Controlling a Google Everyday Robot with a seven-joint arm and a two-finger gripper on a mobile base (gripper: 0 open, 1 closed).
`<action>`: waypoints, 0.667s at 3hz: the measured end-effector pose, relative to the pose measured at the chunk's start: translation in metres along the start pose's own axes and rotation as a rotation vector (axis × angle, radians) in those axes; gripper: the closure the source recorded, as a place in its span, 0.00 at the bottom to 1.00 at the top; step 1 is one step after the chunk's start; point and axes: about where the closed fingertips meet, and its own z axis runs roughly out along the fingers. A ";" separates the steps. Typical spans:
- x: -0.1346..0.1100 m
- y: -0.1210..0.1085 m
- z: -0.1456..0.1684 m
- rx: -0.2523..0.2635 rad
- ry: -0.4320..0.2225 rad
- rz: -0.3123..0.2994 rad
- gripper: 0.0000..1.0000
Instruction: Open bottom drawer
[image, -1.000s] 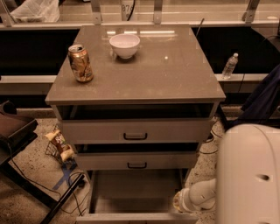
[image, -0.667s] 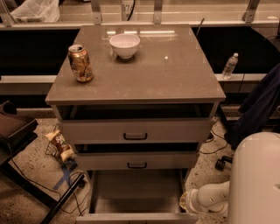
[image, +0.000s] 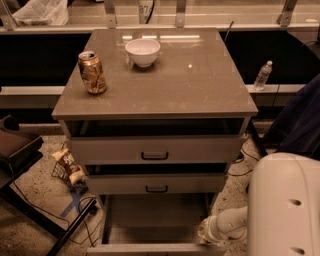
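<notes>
The bottom drawer (image: 150, 222) stands pulled out, lower centre. The hand (image: 205, 234) is by its right front; grip unclear

Dim, warm indoor light from above.
Glare streaks the desk (image: 200, 85) top near the bowl (image: 143, 51); the recess under the top and the open bottom drawer (image: 155, 220) sit in shadow, where the pincer (image: 204, 233) hangs at its right front corner.

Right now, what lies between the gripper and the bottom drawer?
Nothing visible in camera view; gripper is at the right edge of the light grey bottom drawer.
</notes>
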 end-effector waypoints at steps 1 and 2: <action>-0.011 -0.006 0.044 -0.028 -0.034 0.004 1.00; -0.019 -0.013 0.090 -0.059 -0.077 0.013 1.00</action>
